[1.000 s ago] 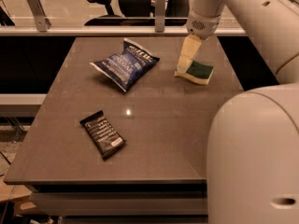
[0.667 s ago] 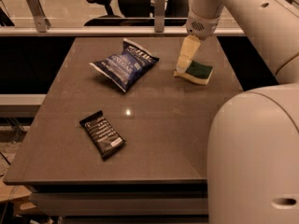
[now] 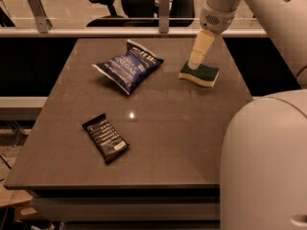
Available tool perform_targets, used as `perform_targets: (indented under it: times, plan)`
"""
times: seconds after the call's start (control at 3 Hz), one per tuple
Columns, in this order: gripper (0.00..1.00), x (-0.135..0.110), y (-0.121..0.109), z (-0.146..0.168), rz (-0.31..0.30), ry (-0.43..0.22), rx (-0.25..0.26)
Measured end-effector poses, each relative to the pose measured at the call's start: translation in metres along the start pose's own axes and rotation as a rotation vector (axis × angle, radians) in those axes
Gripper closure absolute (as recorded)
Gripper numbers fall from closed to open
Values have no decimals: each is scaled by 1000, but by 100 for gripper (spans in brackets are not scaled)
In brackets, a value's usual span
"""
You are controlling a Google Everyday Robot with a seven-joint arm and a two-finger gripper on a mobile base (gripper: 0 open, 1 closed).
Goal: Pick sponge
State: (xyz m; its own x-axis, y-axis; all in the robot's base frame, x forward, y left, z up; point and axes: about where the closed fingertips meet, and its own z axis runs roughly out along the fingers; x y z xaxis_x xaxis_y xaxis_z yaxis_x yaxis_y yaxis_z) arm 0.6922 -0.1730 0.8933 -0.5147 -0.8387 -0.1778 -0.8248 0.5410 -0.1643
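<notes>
The sponge (image 3: 201,74), dark green on top with pale yellow foam below, lies flat on the table's far right part. My gripper (image 3: 195,63) comes down from the arm at the top right, and its cream tip is over the sponge's left end, well above its top. The sponge rests on the table (image 3: 158,128).
A blue chip bag (image 3: 127,65) lies left of the sponge. A black snack bar wrapper (image 3: 105,137) lies at the front left. The robot's white body (image 3: 264,166) fills the lower right. A rail and office chairs stand behind the table's far edge.
The gripper has shifted slightly over the sponge's left end. The sponge, chip bag and wrapper have not moved.
</notes>
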Motion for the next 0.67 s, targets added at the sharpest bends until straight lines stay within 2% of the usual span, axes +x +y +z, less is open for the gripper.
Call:
perform_targets:
  times: [0.33, 0.67]
  plan:
    - [0, 15, -5, -5, 10, 28, 10]
    - [0, 25, 1, -1, 6, 33, -19]
